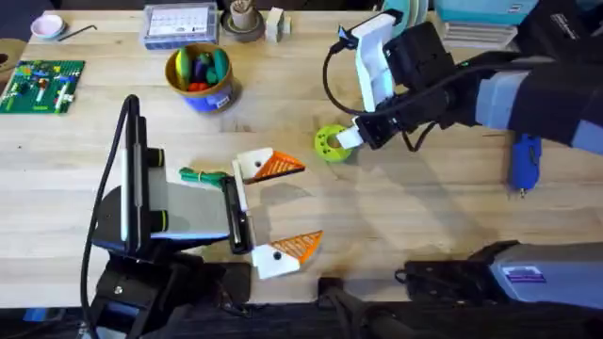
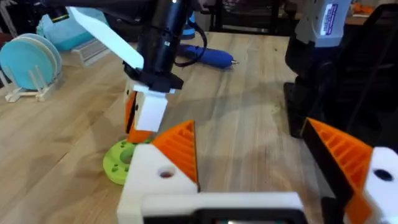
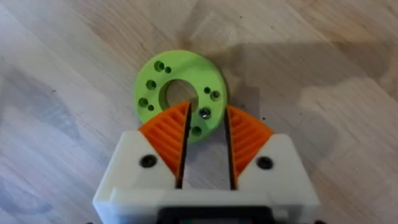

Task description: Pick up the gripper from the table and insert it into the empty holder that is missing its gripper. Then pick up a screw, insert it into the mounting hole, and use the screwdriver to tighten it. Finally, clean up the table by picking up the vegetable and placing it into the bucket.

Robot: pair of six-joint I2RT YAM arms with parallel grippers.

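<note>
With the right gripper (image 3: 206, 134) narrowly parted over the green disc (image 3: 180, 93), centre on the screw (image 3: 204, 112) before pinching; left gripper (image 1: 273, 212) wide.

A bright green disc (image 1: 329, 143) with holes lies on the wooden table (image 1: 396, 217). At the far edge sit a green toy-brick baseplate (image 1: 41, 85), a clear plastic box (image 1: 179, 24), a pink bowl (image 1: 46, 25) and a brown dish (image 1: 243, 25).

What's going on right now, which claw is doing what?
Right gripper down over green disc, fingers slightly apart around a screw. Left gripper open, holding nothing. Screwdriver lying untouched. Nothing in the way.
</note>
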